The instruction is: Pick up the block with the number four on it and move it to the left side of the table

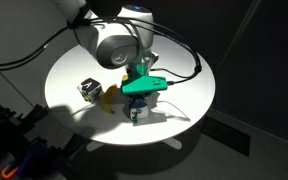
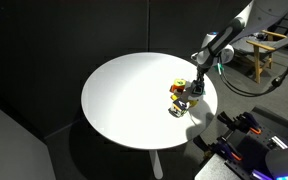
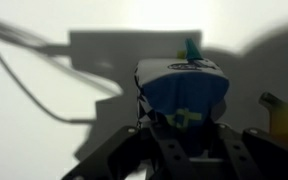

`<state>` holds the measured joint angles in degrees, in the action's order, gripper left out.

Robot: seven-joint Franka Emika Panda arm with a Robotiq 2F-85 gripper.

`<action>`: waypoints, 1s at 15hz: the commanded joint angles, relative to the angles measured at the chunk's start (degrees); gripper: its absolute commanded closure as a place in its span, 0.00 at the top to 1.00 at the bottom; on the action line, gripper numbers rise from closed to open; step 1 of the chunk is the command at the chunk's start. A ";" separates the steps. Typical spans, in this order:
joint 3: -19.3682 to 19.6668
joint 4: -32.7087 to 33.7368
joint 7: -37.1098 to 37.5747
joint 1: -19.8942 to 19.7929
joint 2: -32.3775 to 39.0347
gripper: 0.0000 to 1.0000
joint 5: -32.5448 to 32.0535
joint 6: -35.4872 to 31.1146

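Wrist view, gripper: my gripper (image 3: 184, 128) comes up from the bottom edge, its dark fingers standing on either side of one cube.
Wrist view, task's thing: the block with the number four (image 3: 181, 88) fills the middle, dark blue with pale edges, right between my fingers. The picture is blurred and I cannot read the numeral.
Wrist view, grip: the fingers look pressed against its sides, so I judge I am clamped on it.
Wrist view, height: I cannot tell whether the block has left the counter (image 3: 44, 110) or rests on it.
Exterior view, over my arm: my gripper (image 1: 136, 112) points straight down, low over the counter (image 1: 64, 65), with a hint of blue at the fingertips.
Exterior view, neighbours: a banana (image 1: 112, 98) lies just beside my gripper, and a black-and-white cube (image 1: 89, 89) sits a little beyond it on the same side.
Exterior view, from across: my gripper (image 2: 198, 82) works close to one rim of the counter (image 2: 124, 95). The small things around it are too tiny to sort out.
Step in hand: the grasp looks made and the carry is not yet done.
Next move: lift straight up until the block clears the banana and the cubes, then cross the broad bare top to the left side.
Finish: lower until the block sits flat, and only then let go.
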<state>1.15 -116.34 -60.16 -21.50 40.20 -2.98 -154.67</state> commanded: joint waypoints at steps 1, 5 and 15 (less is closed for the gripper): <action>0.61 -1.16 4.89 1.33 -2.82 0.06 -0.14 3.16; 0.54 -1.94 9.04 2.10 -5.34 0.04 0.11 6.18; -0.59 -4.97 23.39 4.32 -11.02 0.06 2.57 8.13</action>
<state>1.14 -118.87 -40.61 -17.80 32.37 -2.04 -147.63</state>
